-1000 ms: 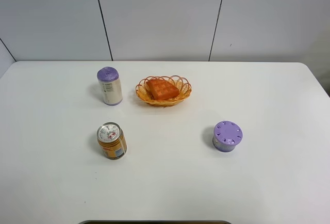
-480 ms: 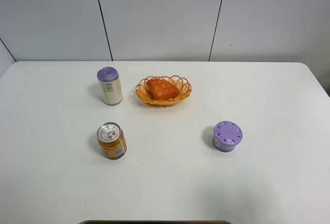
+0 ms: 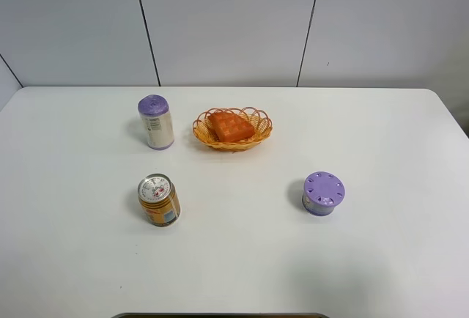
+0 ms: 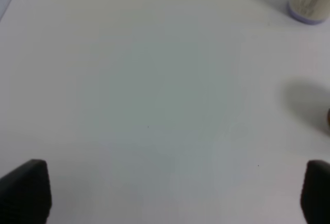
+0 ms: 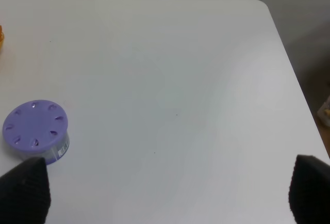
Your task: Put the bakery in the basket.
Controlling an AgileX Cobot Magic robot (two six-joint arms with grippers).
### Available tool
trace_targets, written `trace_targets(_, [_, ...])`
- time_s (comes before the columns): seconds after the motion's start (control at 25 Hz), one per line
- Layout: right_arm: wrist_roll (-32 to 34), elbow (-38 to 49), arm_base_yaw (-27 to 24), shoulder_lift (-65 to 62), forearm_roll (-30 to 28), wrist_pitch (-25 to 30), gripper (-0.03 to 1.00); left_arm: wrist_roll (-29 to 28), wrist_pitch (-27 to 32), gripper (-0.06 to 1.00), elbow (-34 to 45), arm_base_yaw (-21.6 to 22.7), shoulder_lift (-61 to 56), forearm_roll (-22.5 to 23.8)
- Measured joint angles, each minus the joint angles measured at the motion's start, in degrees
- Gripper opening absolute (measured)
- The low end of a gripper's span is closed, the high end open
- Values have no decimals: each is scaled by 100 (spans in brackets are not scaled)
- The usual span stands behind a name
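the bakery is seen lying in the basket; both tools, left and right, are held wide apart, empty.

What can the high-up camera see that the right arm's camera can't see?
Only the exterior high view shows the bakery lying inside the basket, the tall purple-lidded can beside it, and the orange can nearer the front.

Only the right wrist view shows the right gripper, its two dark fingertips wide apart over bare table.

Both show the white table and the flat round purple container.
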Motion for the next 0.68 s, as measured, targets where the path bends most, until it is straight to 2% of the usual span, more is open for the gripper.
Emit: trace_targets(0.68, [0,0,0,0,0,0,91,0,0,99,0,0,0,0])
